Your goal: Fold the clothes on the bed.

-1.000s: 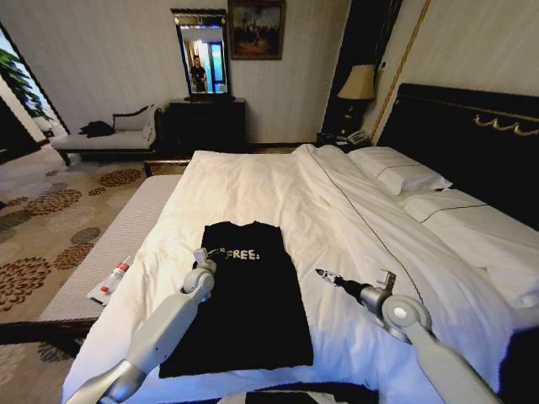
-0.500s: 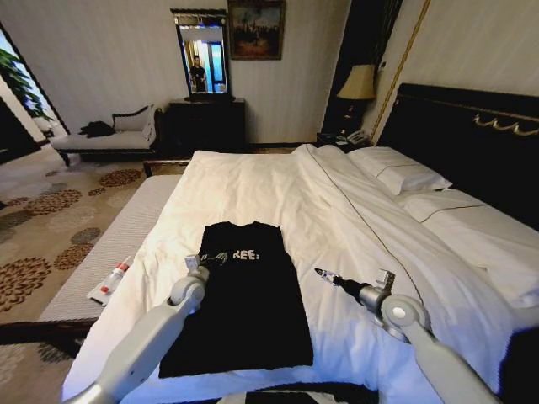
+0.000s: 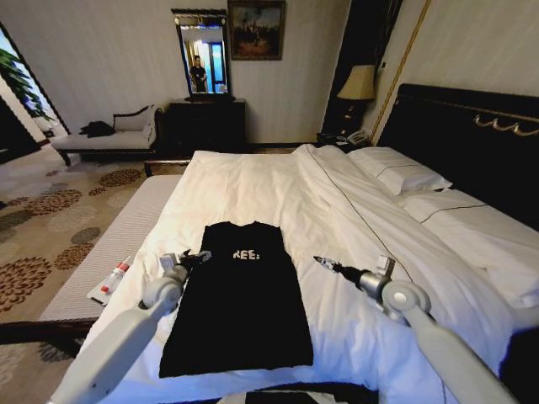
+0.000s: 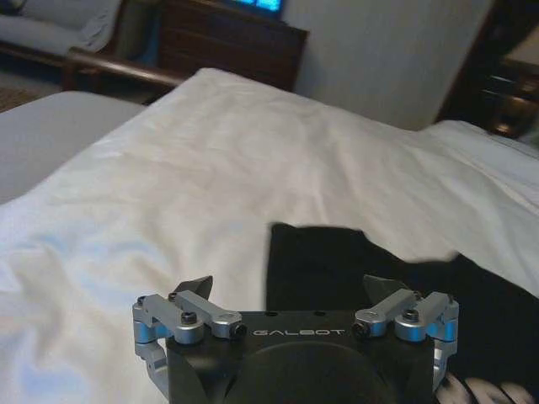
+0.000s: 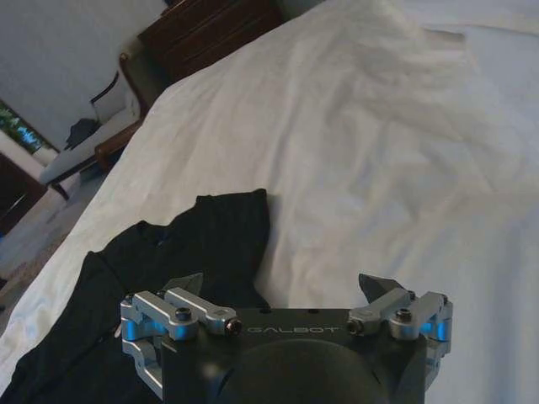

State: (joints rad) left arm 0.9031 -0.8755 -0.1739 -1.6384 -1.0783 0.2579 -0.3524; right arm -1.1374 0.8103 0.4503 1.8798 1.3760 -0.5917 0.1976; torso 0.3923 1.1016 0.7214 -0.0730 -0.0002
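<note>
The clothes, a black T-shirt (image 3: 240,311) with white lettering, lie flat as a long narrow strip on the white bed (image 3: 253,181), near its front edge. My left gripper (image 3: 190,257) hovers open at the shirt's upper left edge. In the left wrist view the left gripper (image 4: 289,289) has its fingers spread wide, with the shirt's corner (image 4: 337,252) just beyond them. My right gripper (image 3: 324,263) hangs open over bare sheet to the right of the shirt. In the right wrist view the right gripper (image 5: 282,284) holds nothing, and the shirt (image 5: 194,244) lies off to one side.
A grey bench (image 3: 118,240) runs along the bed's left side with a white red-capped tube (image 3: 110,281) on it. Pillows (image 3: 400,175) and a dark headboard (image 3: 472,135) are at the right. A chaise (image 3: 109,136), dresser (image 3: 206,124) and lamp (image 3: 358,84) line the far wall.
My left arm has swung leftward, from beside the shirt's lettering to its left edge, uncovering more of the black fabric. The right gripper has barely shifted.
</note>
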